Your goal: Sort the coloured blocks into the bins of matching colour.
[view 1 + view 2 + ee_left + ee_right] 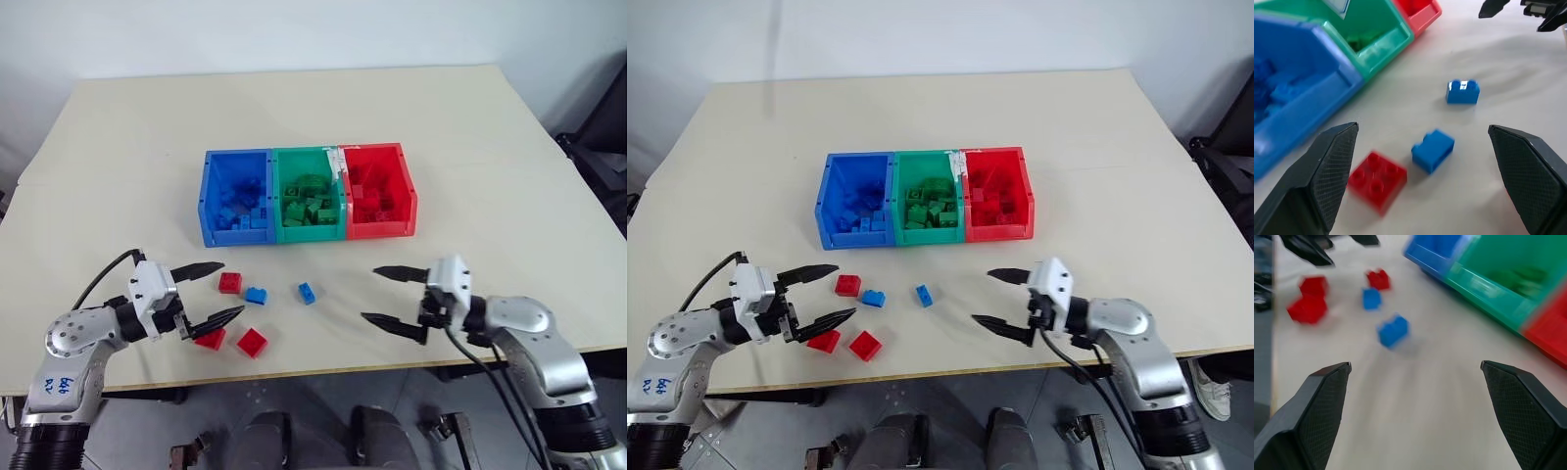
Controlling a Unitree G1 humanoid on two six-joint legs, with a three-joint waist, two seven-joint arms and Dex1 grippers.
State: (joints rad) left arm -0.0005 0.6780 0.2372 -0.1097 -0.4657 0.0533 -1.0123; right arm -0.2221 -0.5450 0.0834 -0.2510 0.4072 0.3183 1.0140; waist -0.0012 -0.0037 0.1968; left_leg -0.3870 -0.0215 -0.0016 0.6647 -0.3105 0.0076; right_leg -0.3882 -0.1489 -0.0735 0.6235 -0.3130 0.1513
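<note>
Three joined bins stand mid-table: blue [235, 236], green [312, 233] and red [380, 230], each holding bricks of its own colour. In front of them lie loose blocks: red ones [230, 283], [210, 339], [252, 342] and blue ones [256, 295], [307, 292]. My left gripper [232, 288] is open and level just left of the blocks, its fingers [1337, 156] framing a red block [1376, 180] and a blue one [1433, 150]. My right gripper [368, 294] is open and empty, right of the blocks, pointing left toward them.
The beige table [470, 147] stretches bare behind and beside the bins. Its front edge runs just below both grippers. A dark chair or stand [602, 127] sits off the table's right side.
</note>
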